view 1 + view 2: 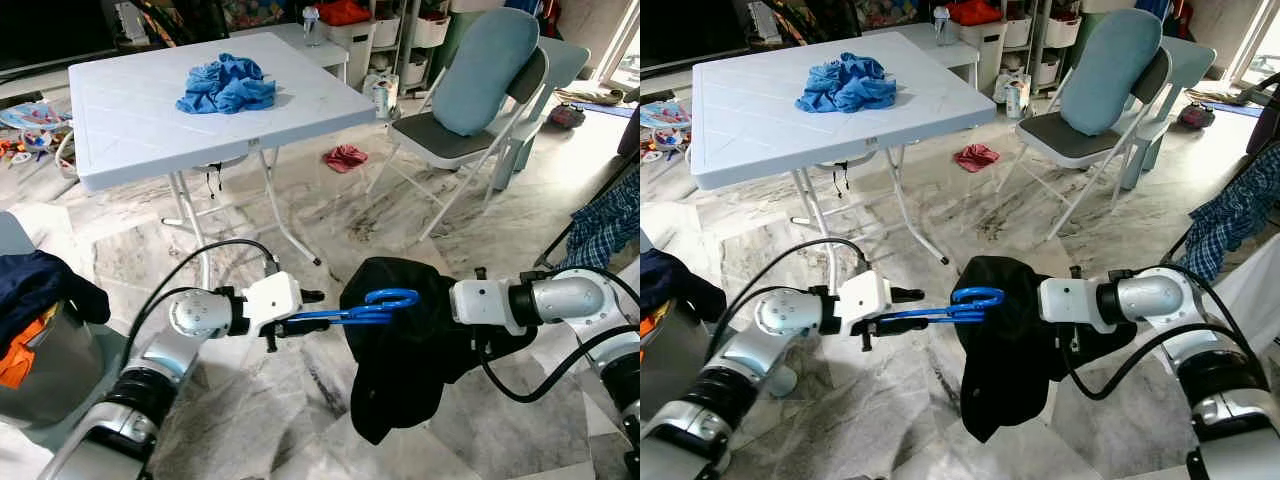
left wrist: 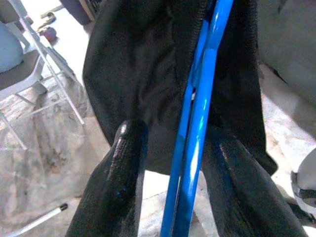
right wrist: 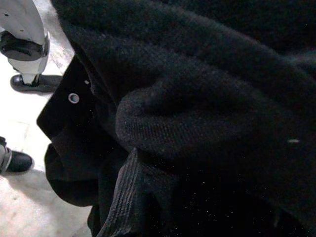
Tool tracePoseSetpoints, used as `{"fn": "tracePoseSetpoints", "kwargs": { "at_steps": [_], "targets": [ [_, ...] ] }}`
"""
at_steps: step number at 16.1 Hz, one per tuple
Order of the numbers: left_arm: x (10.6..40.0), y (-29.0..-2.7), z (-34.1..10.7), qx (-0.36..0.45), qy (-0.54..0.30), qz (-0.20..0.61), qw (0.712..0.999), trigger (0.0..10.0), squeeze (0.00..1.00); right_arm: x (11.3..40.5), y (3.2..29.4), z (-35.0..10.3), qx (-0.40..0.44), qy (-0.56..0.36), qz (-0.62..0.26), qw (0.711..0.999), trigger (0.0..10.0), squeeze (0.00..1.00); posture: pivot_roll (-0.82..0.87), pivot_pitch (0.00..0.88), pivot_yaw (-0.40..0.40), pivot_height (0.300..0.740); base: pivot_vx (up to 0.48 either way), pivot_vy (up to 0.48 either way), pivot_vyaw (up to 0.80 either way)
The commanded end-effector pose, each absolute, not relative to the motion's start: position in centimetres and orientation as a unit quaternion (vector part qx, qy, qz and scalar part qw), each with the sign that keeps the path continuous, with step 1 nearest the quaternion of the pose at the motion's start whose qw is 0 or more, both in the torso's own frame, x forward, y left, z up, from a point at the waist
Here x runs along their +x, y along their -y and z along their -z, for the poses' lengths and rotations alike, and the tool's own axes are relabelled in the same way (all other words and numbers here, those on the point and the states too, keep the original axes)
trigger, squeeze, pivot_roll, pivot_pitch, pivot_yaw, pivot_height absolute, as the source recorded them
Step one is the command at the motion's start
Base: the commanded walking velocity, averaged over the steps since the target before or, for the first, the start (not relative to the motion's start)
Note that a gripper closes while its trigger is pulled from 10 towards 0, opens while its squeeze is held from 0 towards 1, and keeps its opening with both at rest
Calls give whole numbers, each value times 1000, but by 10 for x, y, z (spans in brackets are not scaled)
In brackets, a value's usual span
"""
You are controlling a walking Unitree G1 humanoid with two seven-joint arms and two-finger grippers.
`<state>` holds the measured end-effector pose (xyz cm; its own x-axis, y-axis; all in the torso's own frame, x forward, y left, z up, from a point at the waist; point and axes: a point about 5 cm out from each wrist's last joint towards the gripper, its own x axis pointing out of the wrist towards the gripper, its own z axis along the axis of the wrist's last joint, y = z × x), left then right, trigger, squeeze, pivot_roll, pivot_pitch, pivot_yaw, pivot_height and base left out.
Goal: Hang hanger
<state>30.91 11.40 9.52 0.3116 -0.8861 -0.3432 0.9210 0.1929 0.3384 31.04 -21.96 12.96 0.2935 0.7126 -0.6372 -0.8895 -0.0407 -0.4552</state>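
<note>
The black garment [image 1: 400, 350] is draping over the right gripper [image 1: 440, 300], whose fingers are buried in cloth, so I cannot tell whether they are clamping or apart. The blue hanger [image 1: 350, 312] is poking into the garment above the marble floor [image 1: 330, 210], between the two arms. The left gripper [image 1: 290, 325] is open around its bar; best to feed it level into the neck opening.

Blue hanger [image 1: 365, 307], black garment [image 1: 400, 350], white table [image 1: 130, 110].
</note>
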Motion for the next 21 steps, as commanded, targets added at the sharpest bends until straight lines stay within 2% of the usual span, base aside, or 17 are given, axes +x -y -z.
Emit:
{"fn": "tracePoseSetpoints", "kwargs": {
  "at_steps": [1,6,7,8,10,11,16,17,21],
  "targets": [
    [313,-110,-100,259,-27,588,765,863,0,316,213,-143,-429,-72,-583,687,10000,0,-169,0,-12,740,0,0,0],
    [314,-98,-97,252,-28,598,760,431,0,316,209,-143,-423,-64,-583,691,10000,0,-167,0,-9,740,0,0,0],
    [313,-96,-96,252,-32,603,756,1020,0,316,208,-143,-422,-63,-582,692,10000,0,-170,0,-6,740,0,0,0],
    [313,-95,-94,253,-35,607,753,1098,0,317,208,-143,-422,-61,-582,693,10000,0,-170,0,-6,740,0,0,0],
    [312,-94,-92,251,-46,613,748,902,0,318,206,-144,-421,-57,-580,695,10000,0,-171,0,-6,740,0,0,0],
    [312,-93,-91,249,-49,615,747,0,0,318,206,-145,-421,-56,-579,696,10000,0,-171,0,-8,740,0,0,0],
    [313,-95,-90,245,-50,610,752,0,0,320,203,-145,-416,-56,-581,697,10000,0,-164,0,-18,740,0,0,0],
    [313,-97,-89,242,-49,605,757,0,0,320,202,-144,-406,-62,-585,699,10000,1000,-158,0,-26,740,0,0,0],
    [312,-110,-85,217,-54,577,786,0,0,337,192,-158,-415,-24,-553,722,10000,1000,-112,0,-58,740,0,0,0]
  ]
}}
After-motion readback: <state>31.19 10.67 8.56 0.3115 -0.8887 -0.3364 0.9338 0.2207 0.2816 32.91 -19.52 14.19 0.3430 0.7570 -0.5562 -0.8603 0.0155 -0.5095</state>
